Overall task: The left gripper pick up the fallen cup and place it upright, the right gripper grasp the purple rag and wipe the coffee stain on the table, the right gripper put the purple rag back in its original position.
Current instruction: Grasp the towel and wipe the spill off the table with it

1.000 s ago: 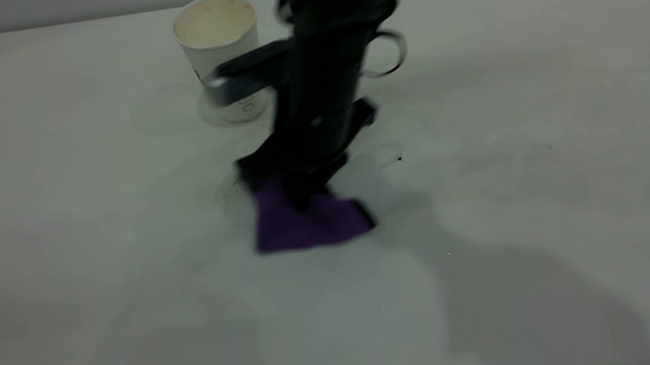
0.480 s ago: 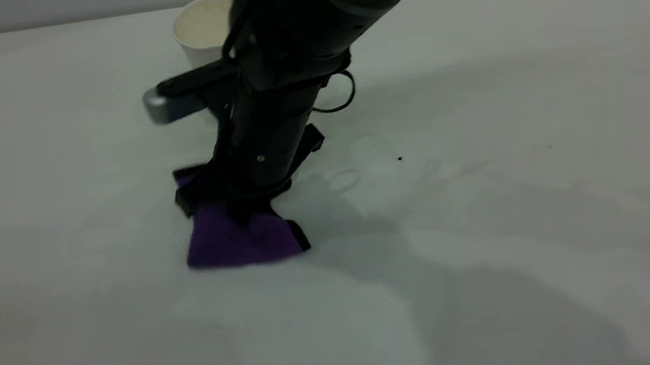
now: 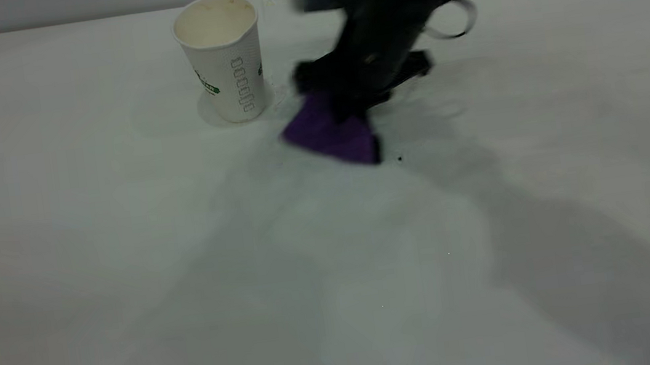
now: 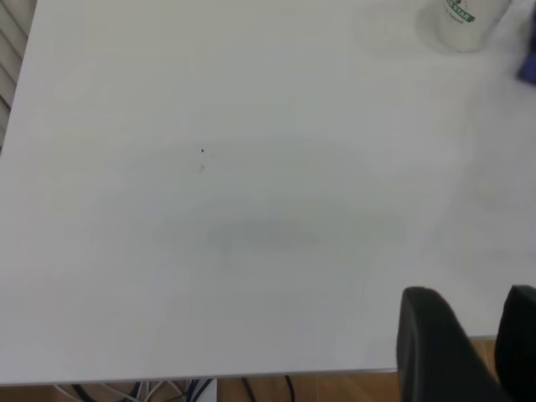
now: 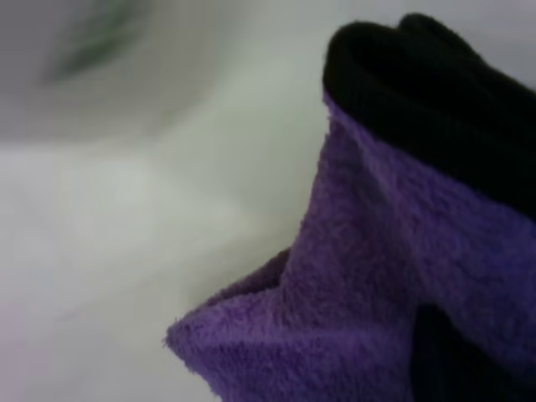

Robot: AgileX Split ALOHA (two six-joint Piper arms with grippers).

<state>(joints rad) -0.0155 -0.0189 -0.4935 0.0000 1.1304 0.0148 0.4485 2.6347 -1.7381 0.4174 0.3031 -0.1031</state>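
Wiping w/ the right gripper point(image 3: 346, 102), which is pinched tight on the purple rag point(image 3: 331, 135) and presses it down on the table point(image 3: 124, 263), just beside the cup's base on the side toward the right arm. Cup point(image 3: 222, 55) stands upright near the far edge, apart from the rag but close. Right wrist view shows rag point(image 5: 352, 318) bunched under black fingers point(image 5: 435, 92), so grip looks firm.

Coffee stain not visible anywhere; either under the rag or already gone, can't tell. Only 1 tiny black speck point(image 3: 399, 159) sits just beside the rag's near corner, not the stain.

Left gripper point(image 4: 465, 343) parked near the table's edge, well apart from the cup; its 2 fingers show a gap, holding nothing.

Risks, as I judge them:
- Arm blurred, so prob moving fast; a stroke toward the cup could clip it & knock it over, undoing step 1.
- Rag held by 1 bunched fold; drag on the table could pull it out of the pinch.
- Rag's home spot isn't marked, so return could land off.
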